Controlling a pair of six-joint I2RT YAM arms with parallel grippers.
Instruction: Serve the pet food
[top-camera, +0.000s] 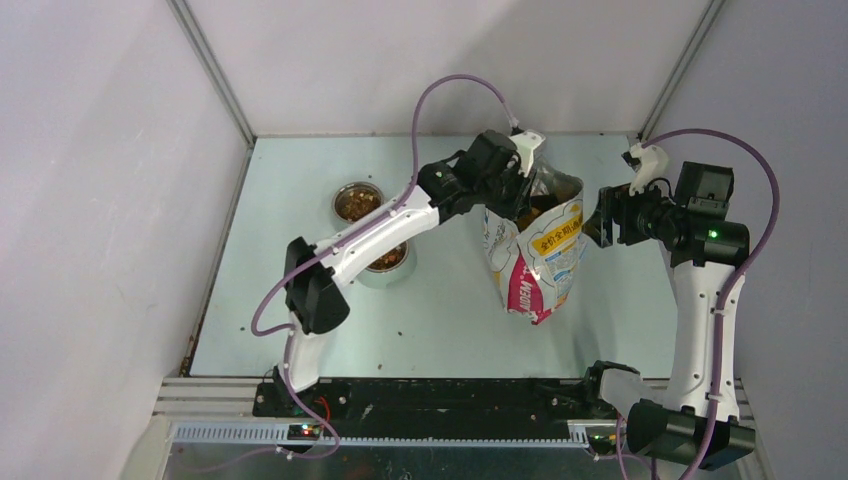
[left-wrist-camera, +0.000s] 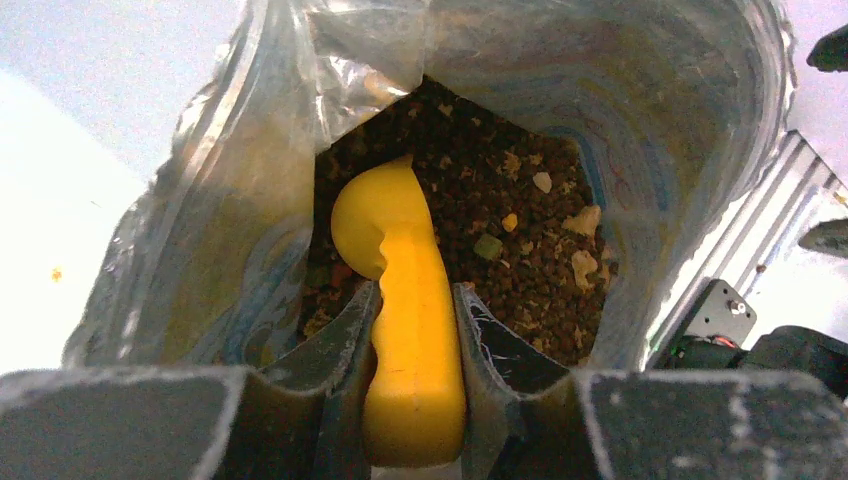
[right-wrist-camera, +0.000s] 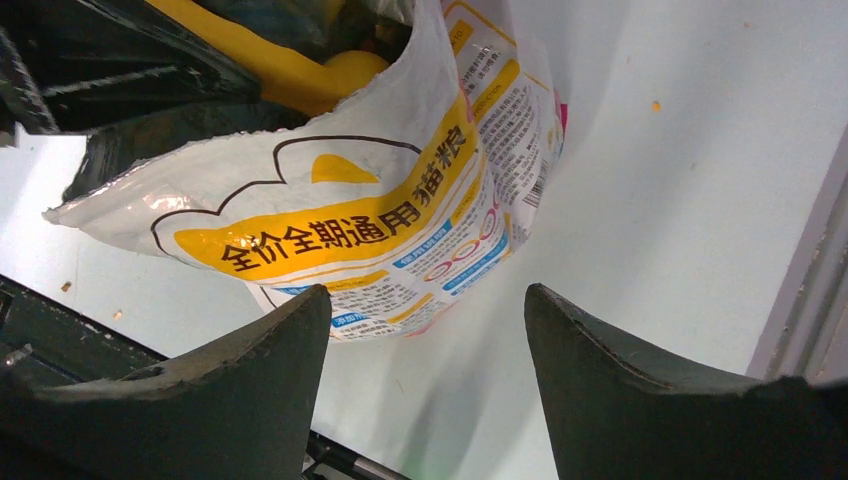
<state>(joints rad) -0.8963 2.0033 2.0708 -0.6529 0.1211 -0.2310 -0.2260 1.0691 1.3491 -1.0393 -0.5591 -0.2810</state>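
Scoop (left-wrist-camera: 400, 300) pinched between my left fingers (left-wrist-camera: 340, 355), head on the kibble (left-wrist-camera: 500, 260) inside the open bag (top-camera: 540, 250) on the tabletop's (top-camera: 450, 330) right half. My right fingers (right-wrist-camera: 250, 380) are spread beside the bag, not touching. I judge: dig deep, lift level, clear the bag's rim, then swing to the bowls (top-camera: 337, 205).

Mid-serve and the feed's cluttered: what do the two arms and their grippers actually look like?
The left arm and right arm have white link shells and black joint housings, each trailing a purple cable. A green light glows on the right wrist housing. The left gripper and right gripper each carry two dark wedge-shaped fingers; the left pair look scuffed.
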